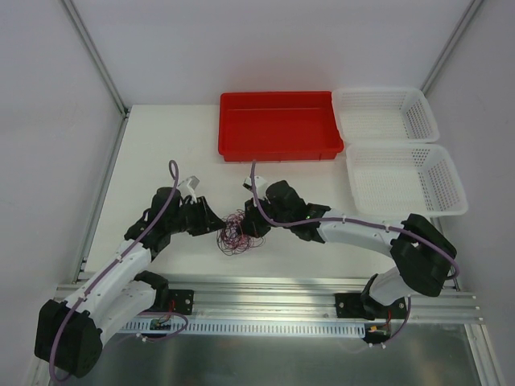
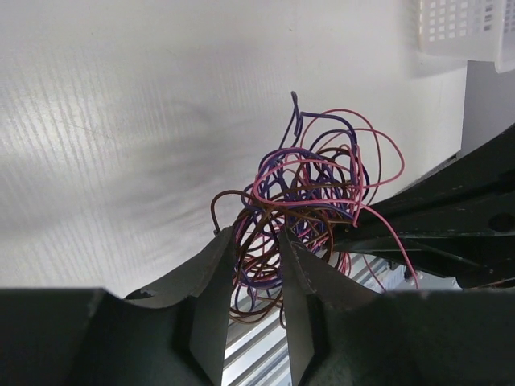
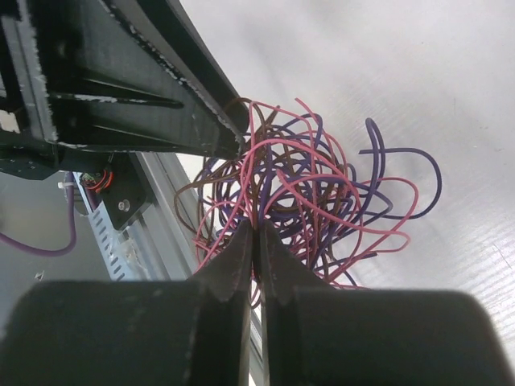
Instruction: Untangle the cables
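The cables point(image 1: 235, 232) are a small knot of thin pink, purple and brown strands held up above the white table between the two grippers. In the left wrist view the cables point(image 2: 322, 185) bunch just ahead of my left gripper point(image 2: 254, 235). Its jaws stand apart, with several loops passing loosely between them. In the right wrist view my right gripper point(image 3: 257, 227) is pinched shut on a few strands at the near edge of the cables point(image 3: 322, 185). My left gripper point(image 1: 216, 227) is left of the knot and my right gripper point(image 1: 251, 225) is right of it.
A red tray point(image 1: 280, 125) stands at the back centre. Two white mesh baskets point(image 1: 385, 112) point(image 1: 406, 178) stand at the back right. An aluminium rail point(image 1: 265, 293) runs along the near table edge, just in front of the knot. Frame posts and white walls enclose the sides.
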`<state>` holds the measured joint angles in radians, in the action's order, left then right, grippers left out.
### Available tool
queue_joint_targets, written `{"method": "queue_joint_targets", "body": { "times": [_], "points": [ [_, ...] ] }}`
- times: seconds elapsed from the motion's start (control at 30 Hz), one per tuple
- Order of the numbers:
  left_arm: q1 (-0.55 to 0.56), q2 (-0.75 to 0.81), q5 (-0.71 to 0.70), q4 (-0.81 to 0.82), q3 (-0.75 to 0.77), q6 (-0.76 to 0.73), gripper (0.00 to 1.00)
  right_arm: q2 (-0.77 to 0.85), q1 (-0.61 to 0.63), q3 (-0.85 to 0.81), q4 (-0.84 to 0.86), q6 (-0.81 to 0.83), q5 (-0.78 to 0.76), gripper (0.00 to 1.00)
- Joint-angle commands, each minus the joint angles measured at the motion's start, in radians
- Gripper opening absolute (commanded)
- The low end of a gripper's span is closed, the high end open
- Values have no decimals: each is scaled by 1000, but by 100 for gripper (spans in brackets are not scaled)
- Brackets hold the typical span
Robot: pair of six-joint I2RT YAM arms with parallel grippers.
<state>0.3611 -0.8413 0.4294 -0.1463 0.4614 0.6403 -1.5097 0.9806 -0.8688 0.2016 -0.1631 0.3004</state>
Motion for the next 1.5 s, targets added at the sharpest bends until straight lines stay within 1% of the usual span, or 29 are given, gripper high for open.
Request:
{"method": "queue_joint_targets", "body": {
  "times": [0.0, 0.03, 0.07, 0.17, 0.2, 0.23, 0.37, 0.43, 0.53, 0.57, 0.6, 0.67, 0.7, 0.77, 0.8, 0.87, 0.9, 1.07, 1.13, 1.23, 1.33, 1.43, 1.47],
  "points": [
    [12, -1, -35, 34, -15, 1, 28, 42, 9, 11, 84, 4, 36, 1],
    [12, 1, -35, 36, -15, 1, 26, 39, 12, 10, 84, 4, 36, 1],
    [10, 2, -34, 36, -17, 1, 21, 39, 10, 10, 84, 2, 36, 1],
    [10, 8, -34, 34, -17, 2, 12, 42, 12, 16, 82, 7, 23, 1],
    [12, 13, -35, 36, -18, 4, 2, 43, 10, 16, 78, 8, 11, 1],
    [12, 18, -38, 36, -18, 4, 0, 45, 12, 17, 75, 11, 5, 1],
    [12, 45, -67, 8, -10, -2, 0, 63, 7, 30, 4, 23, -69, 1],
    [10, 70, -104, -27, 12, -17, 0, 86, -10, 33, -77, 25, -154, 1],
    [10, 97, -171, -148, 95, -53, 0, 140, -63, 74, -152, -22, -257, 1],
    [12, 102, -240, -180, 143, -60, 0, 160, -80, 86, -168, -35, -276, 1],
    [12, 110, -273, -244, 169, -68, 0, 178, -112, 99, -188, -47, -329, 1],
    [10, 113, -343, -298, 247, -103, 0, 232, -141, 113, -278, -68, -378, 1],
    [9, 113, -413, -329, 273, -116, 0, 249, -166, 116, -306, -72, -415, 1],
    [10, 114, -478, -395, 342, -151, 0, 304, -192, 131, -367, -76, -440, 1],
    [10, 119, -535, -409, 362, -162, 0, 324, -222, 137, -384, -78, -454, 1],
    [10, 130, -586, -441, 420, -194, 0, 370, -247, 148, -436, -85, -468, 1],
    [10, 142, -634, -450, 437, -203, 0, 379, -267, 148, -455, -87, -487, 1],
    [10, 185, -793, -489, 546, -269, 0, 413, -303, 145, -531, -82, -503, 1],
    [10, 202, -834, -487, 559, -297, 0, 411, -304, 142, -533, -79, -485, 1],
    [10, 200, -853, -492, 543, -321, 0, 396, -304, 128, -541, -87, -477, 1],
    [10, 189, -853, -489, 484, -314, 0, 379, -303, 120, -542, -92, -472, 1],
    [9, 170, -908, -487, 402, -300, 0, 367, -303, 114, -567, -101, -498, 1],
    [9, 165, -920, -483, 364, -297, 0, 353, -304, 110, -579, -101, -504, 4]
  ]
}}
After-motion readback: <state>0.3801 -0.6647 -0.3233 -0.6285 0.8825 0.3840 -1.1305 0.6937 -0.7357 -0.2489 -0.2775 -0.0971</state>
